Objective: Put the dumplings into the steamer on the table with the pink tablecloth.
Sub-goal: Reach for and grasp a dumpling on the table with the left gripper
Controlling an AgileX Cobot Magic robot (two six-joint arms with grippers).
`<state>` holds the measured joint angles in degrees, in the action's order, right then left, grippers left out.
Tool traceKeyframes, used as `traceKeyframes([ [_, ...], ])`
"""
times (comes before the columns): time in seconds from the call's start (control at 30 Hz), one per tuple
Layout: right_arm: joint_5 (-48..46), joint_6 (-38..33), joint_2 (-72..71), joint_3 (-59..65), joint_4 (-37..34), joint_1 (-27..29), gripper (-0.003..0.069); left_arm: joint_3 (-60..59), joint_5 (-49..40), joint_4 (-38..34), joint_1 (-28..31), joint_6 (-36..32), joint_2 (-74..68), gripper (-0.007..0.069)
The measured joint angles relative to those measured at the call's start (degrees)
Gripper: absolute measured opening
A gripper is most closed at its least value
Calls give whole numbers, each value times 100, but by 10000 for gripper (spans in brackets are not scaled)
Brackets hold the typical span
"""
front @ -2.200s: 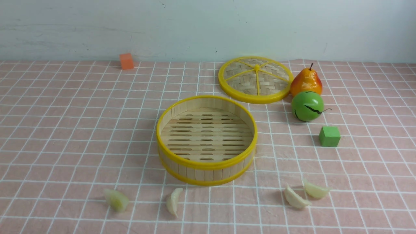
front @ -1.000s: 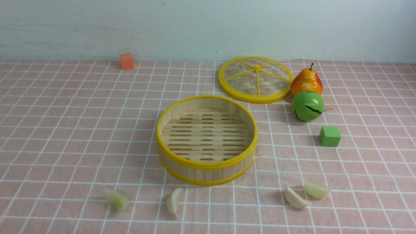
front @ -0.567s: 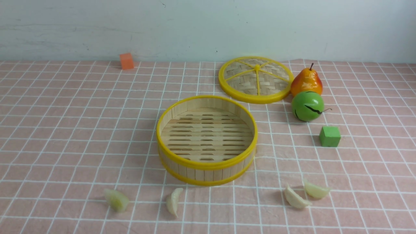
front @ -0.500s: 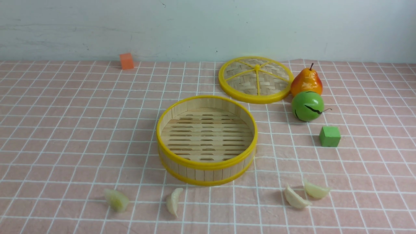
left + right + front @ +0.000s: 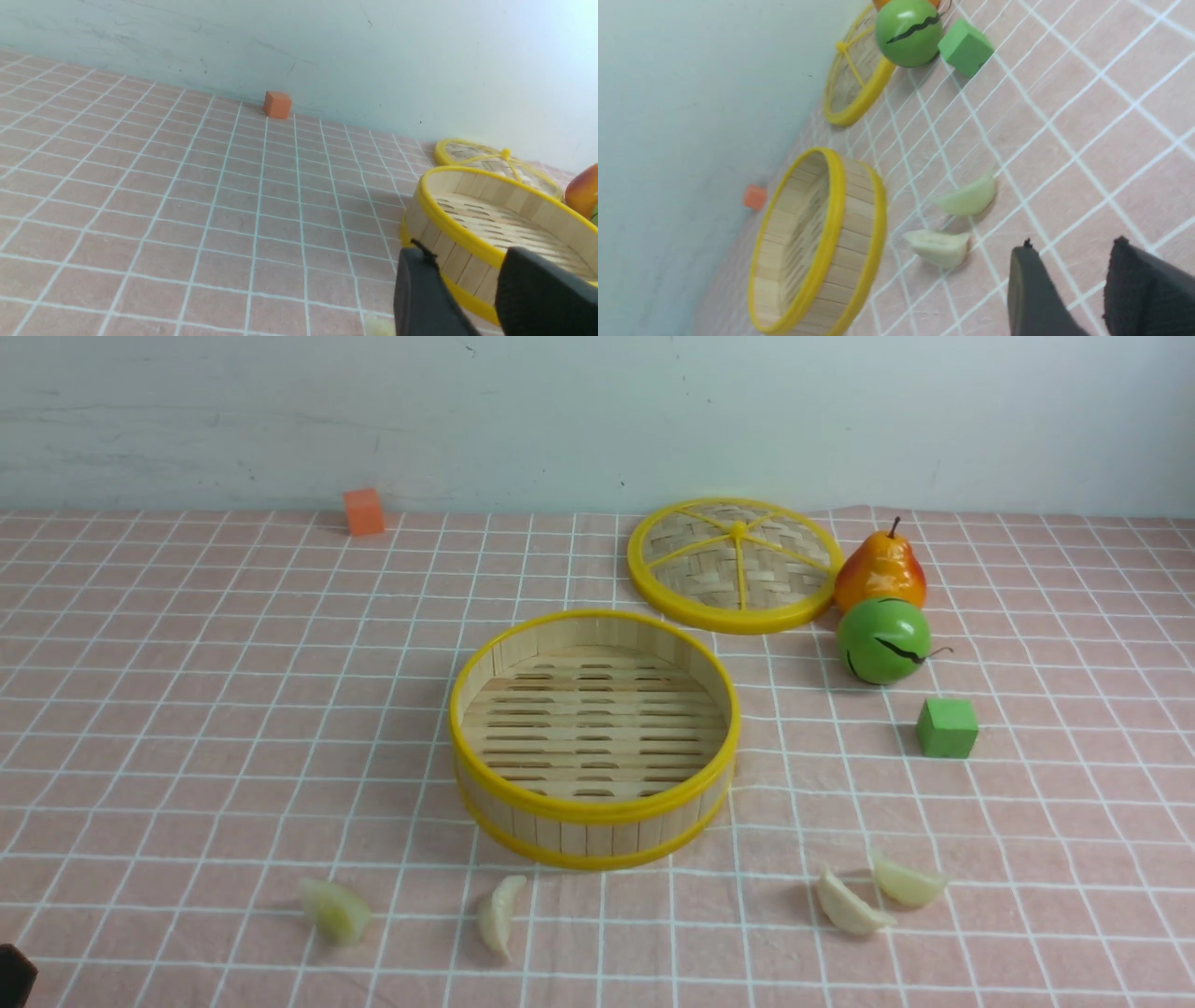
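The steamer (image 5: 588,835) has matt, pale bamboo slats between glossy yellow plastic rims, the dumplings (image 5: 848,903) in front of it look waxy and translucent, and the pink tablecloth (image 5: 187,709) is matt, slightly wrinkled cloth.

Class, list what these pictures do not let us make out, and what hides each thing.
Front view: the arms lie outside the frame; only a dark scrap shows, lower left.
Left wrist view: the frame edge cuts the pear; one dumpling is a sliver beside the left gripper.
Right wrist view: the steamer hides much of its floor behind its wall.
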<state>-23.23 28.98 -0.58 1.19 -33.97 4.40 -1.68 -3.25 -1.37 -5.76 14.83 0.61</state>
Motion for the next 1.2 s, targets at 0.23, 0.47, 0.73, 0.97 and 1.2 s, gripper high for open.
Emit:
traceKeyframes([
  [0.23, -8, 57, 0, 7, -154, 0, 239, 0, 191, -1472, 0, 1727, 0, 237],
  [0.47, -8, -529, 0, 11, -215, 0, 239, 0, 256, -3377, 0, 3791, 0, 237],
  [0.73, -466, -2509, 310, -894, -391, 0, 146, 539, -273, -2825, 0, 3041, 0, 227],
  [0.97, -1137, -4029, 2321, -2840, -2, 0, -20, 2471, -3135, -1314, 0, 1744, -1662, 30],
  [1.2, -3009, -4995, 4656, -4688, 371, -346, -18, 4190, -5402, -888, -37, 7, -4065, -14],
])
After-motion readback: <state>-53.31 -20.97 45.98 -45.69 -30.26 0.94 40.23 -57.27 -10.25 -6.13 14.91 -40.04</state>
